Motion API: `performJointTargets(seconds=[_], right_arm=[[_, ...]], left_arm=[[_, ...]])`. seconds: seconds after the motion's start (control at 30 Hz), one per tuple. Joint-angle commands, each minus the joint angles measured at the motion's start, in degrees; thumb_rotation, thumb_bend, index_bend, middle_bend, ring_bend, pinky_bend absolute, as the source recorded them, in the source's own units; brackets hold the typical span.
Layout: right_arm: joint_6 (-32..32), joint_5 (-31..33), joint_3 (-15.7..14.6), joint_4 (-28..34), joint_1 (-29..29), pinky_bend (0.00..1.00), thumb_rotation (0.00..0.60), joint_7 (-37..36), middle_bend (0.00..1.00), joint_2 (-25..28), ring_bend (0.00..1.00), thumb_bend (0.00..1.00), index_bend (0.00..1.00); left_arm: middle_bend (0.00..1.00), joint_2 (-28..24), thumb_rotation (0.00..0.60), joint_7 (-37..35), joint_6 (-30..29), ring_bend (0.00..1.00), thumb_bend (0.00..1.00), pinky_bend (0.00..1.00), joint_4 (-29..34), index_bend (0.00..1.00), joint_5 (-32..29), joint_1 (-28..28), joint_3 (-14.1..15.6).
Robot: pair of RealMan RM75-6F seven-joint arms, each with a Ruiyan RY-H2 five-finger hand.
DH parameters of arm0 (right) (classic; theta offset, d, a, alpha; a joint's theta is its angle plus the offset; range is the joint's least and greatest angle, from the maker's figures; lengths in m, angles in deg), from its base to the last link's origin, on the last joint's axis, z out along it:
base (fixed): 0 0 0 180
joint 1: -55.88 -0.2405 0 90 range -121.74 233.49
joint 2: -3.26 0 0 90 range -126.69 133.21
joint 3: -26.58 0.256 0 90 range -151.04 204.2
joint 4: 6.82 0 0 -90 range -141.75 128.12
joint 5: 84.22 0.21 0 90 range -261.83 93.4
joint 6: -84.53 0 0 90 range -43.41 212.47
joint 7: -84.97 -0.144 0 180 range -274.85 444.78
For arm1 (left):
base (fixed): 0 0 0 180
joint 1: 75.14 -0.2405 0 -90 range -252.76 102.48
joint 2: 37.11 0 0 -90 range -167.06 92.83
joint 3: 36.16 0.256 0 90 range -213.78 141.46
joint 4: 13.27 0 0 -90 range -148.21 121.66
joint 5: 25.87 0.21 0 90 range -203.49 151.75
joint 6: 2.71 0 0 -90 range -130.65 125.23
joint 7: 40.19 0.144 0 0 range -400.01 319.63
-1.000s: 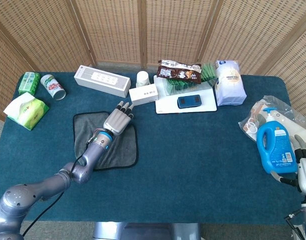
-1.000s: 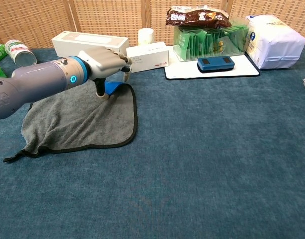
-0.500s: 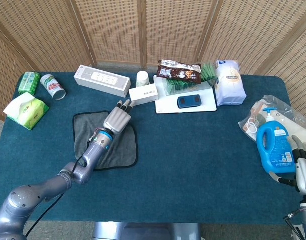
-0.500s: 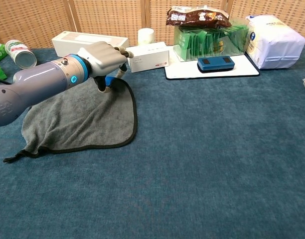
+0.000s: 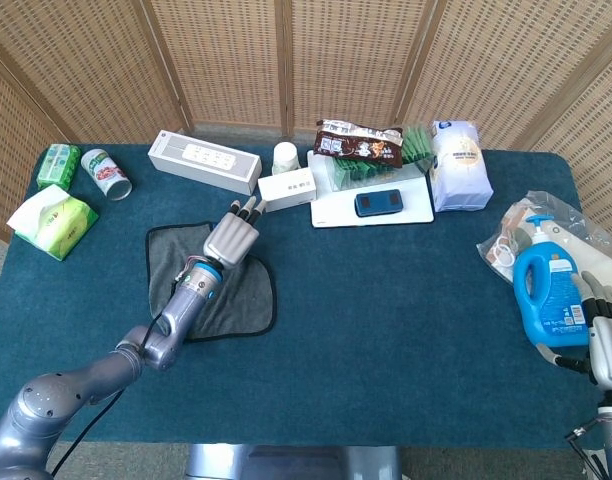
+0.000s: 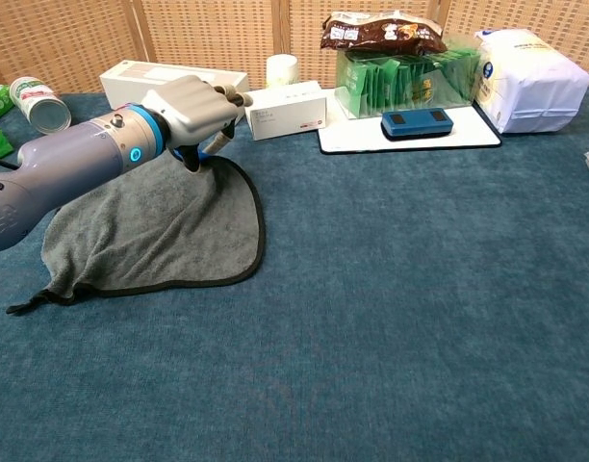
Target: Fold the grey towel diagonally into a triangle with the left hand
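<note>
1. We are working our left hand (image 6: 193, 108) at the far right corner of the grey, black-edged cloth towel (image 6: 150, 231), which is lying spread on the blue tabletop (image 6: 420, 289).
2. The fingers (image 6: 192, 159) are pinching that corner, we judge.
3. We are aiming to lift it low and carry it diagonally toward the near left corner, matching the edges.
4. Our right hand (image 5: 608, 340) is resting beside the blue plastic detergent bottle (image 5: 549, 298), holding nothing.

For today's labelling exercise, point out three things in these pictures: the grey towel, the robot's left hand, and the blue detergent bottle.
grey towel (image 6: 150, 231), chest view, on the flat middle of the cloth.
left hand (image 6: 193, 106), chest view, on the back of the hand above the towel's far corner.
blue detergent bottle (image 5: 551, 295), head view, on the label of its body.
</note>
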Motion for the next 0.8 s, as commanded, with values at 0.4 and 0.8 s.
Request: performJointTargets(seconds=[0.4,0.8], right_arm=[[0.08,0.04,-0.05,-0.06,-0.02,0.00,0.600,-0.09,0.00,0.04,0.00,0.00,0.00],[0.09,-0.52,-0.38,0.14,-0.09,0.00,0.600,0.22,0.00,-0.04,0.00,0.00,0.00]], left_arm=[[0.00,-0.01,0.600,0.57,-1.33,0.03,0.69,0.26,1.10,0.74,1.12,-0.58,0.30],[0.00,-7.44,0.600,0.69,-4.16,0.03,0.68,0.25,13.64,0.75,1.20,-4.95,1.51]])
